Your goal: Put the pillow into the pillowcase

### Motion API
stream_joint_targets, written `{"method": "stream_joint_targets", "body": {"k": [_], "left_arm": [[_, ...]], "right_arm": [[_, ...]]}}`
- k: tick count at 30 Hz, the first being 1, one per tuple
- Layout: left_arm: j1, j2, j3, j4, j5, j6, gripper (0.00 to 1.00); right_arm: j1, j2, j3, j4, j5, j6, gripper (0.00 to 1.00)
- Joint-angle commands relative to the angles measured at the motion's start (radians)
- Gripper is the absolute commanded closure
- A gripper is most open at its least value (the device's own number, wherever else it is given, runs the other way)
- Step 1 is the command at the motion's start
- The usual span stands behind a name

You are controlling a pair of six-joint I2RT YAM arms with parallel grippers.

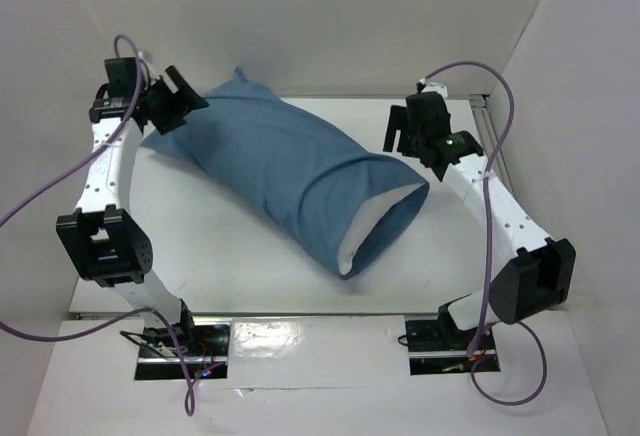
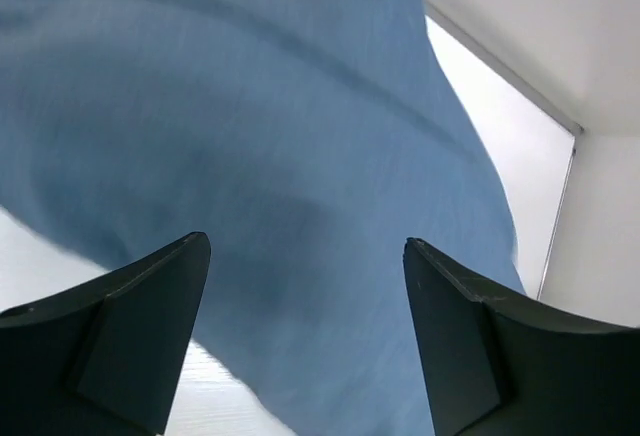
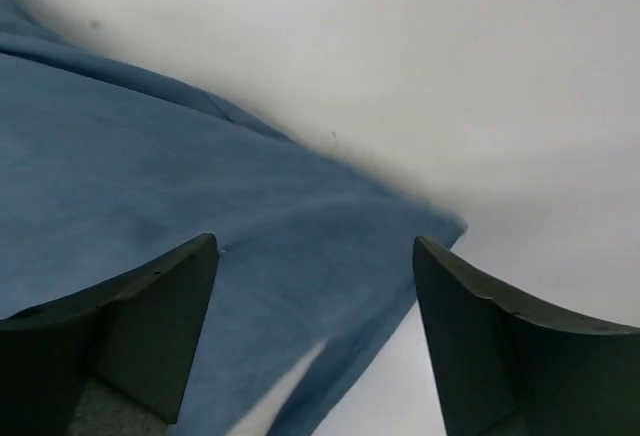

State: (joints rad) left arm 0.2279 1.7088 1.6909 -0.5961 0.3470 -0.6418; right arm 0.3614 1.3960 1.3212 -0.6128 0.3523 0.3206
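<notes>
**Pillow Nearly Cased, Tools Empty**

Top view: the plump white rectangular pillow (image 1: 372, 224) sits inside the wrinkly medium-blue cloth pillowcase (image 1: 280, 161), showing only at the mouth.
Left wrist: my left gripper (image 2: 305, 246) gapes wide over the closed end.
Right wrist: the right gripper (image 3: 315, 246) is wide too, near the mouth.
I judge it light and limp, so I'd pinch the hem.

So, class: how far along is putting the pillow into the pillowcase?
Nearly done: the pillow lies almost wholly inside the pillowcase, only a white strip showing at the open mouth. In hand: nothing; the left tool and the right tool are both open, gripping no cloth. Left: probably taking hold of the closed end.
</notes>
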Motion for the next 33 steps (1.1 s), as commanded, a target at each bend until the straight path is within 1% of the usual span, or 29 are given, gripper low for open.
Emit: {"method": "stream_joint_targets", "body": {"k": [1, 2, 4, 5, 6, 7, 8, 9, 10, 11, 12, 13, 14, 15, 16, 17, 19, 20, 21, 23, 27, 29, 30, 31, 32, 33], "left_arm": [[-0.125, -0.107, 0.081, -0.048, -0.113, 0.128, 0.12], [-0.21, -0.118, 0.081, -0.063, -0.132, 0.14, 0.15], [-0.313, -0.118, 0.09, -0.093, -0.18, 0.165, 0.21], [-0.417, -0.118, 0.09, -0.114, -0.212, 0.183, 0.21], [-0.468, -0.118, 0.107, -0.129, -0.224, 0.192, 0.21], [-0.52, -0.107, 0.116, -0.145, -0.242, 0.192, 0.21], [-0.574, -0.107, 0.116, -0.155, -0.255, 0.205, 0.21], [-0.687, -0.089, 0.142, -0.168, -0.285, 0.22, 0.19], [-0.75, -0.06, 0.156, -0.209, -0.33, 0.241, 0.19], [-0.815, -0.04, 0.171, -0.234, -0.409, 0.261, 0.18], [-0.934, -0.019, 0.197, -0.258, -0.469, 0.274, 0.18], [-0.993, 0.014, 0.197, -0.301, -0.54, 0.274, 0.18], [-1.092, 0.026, 0.197, -0.313, -0.648, 0.283, 0.18], [-1.133, 0.035, 0.197, -0.327, -0.708, 0.283, 0.18], [-1.165, 0.044, 0.197, -0.353, -0.755, 0.283, 0.17], [-1.224, 0.045, 0.197, -0.353, -0.801, 0.292, 0.16], [-1.274, 0.045, 0.188, -0.353, -0.81, 0.315, 0.13], [-1.295, 0.045, 0.179, -0.353, -0.819, 0.315, 0.13], [-1.326, 0.045, 0.17, -0.353, -0.819, 0.315, 0.11], [-1.338, 0.045, 0.158, -0.353, -0.819, 0.315, 0.11], [-1.339, 0.086, 0.148, -0.38, -0.891, 0.292, 0.11], [-1.339, 0.112, 0.148, -0.389, -0.922, 0.283, 0.16], [-1.339, 0.121, 0.148, -0.389, -0.934, 0.274, 0.2], [-1.329, 0.13, 0.148, -0.399, -0.947, 0.274, 0.27], [-1.329, 0.14, 0.148, -0.399, -0.947, 0.263, 0.3], [-1.319, 0.15, 0.159, -0.399, -0.947, 0.263, 0.34]], "right_arm": [[-0.039, 0.038, 0.114, 0.058, -0.162, -0.011, 0.13], [-0.039, 0.038, 0.115, 0.058, -0.162, 0.001, 0.12], [-0.094, -0.009, 0.09, 0.058, -0.202, 0.057, 0.12], [-0.119, -0.032, 0.073, 0.058, -0.223, 0.078, 0.12], [-0.145, -0.081, 0.031, 0.058, -0.248, 0.121, 0.13], [-0.21, -0.106, 0.004, 0.058, -0.318, 0.136, 0.15], [-0.245, -0.132, -0.025, 0.058, -0.364, 0.15, 0.17], [-0.278, -0.184, -0.054, 0.058, -0.409, 0.164, 0.21], [-0.341, -0.211, -0.116, 0.058, -0.496, 0.176, 0.23], [-0.369, -0.238, -0.152, 0.044, -0.537, 0.189, 0.23], [-0.396, -0.291, -0.183, 0.019, -0.573, 0.189, 0.25], [-0.439, -0.319, -0.244, -0.007, -0.626, 0.189, 0.25], [-0.473, -0.374, -0.301, -0.022, -0.666, 0.189, 0.25], [-0.473, -0.4, -0.301, -0.037, -0.667, 0.189, 0.25], [-0.495, -0.423, -0.348, -0.063, -0.703, 0.189, 0.23], [-0.495, -0.448, -0.371, -0.074, -0.719, 0.189, 0.22], [-0.506, -0.5, -0.434, -0.096, -0.752, 0.189, 0.22], [-0.506, -0.514, -0.454, -0.106, -0.753, 0.189, 0.22], [-0.506, -0.526, -0.473, -0.107, -0.753, 0.189, 0.24], [-0.506, -0.557, -0.53, -0.107, -0.779, 0.198, 0.24], [-0.506, -0.608, -0.641, -0.012, -0.849, 0.265, 0.24], [-0.48, -0.617, -0.686, 0.039, -0.875, 0.31, 0.24], [-0.467, -0.617, -0.697, 0.054, -0.886, 0.324, 0.24], [-0.452, -0.63, -0.708, 0.074, -0.886, 0.336, 0.24], [-0.42, -0.631, -0.729, 0.094, -0.886, 0.363, 0.24], [-0.402, -0.644, -0.744, 0.154, -0.886, 0.377, 0.24]]}}
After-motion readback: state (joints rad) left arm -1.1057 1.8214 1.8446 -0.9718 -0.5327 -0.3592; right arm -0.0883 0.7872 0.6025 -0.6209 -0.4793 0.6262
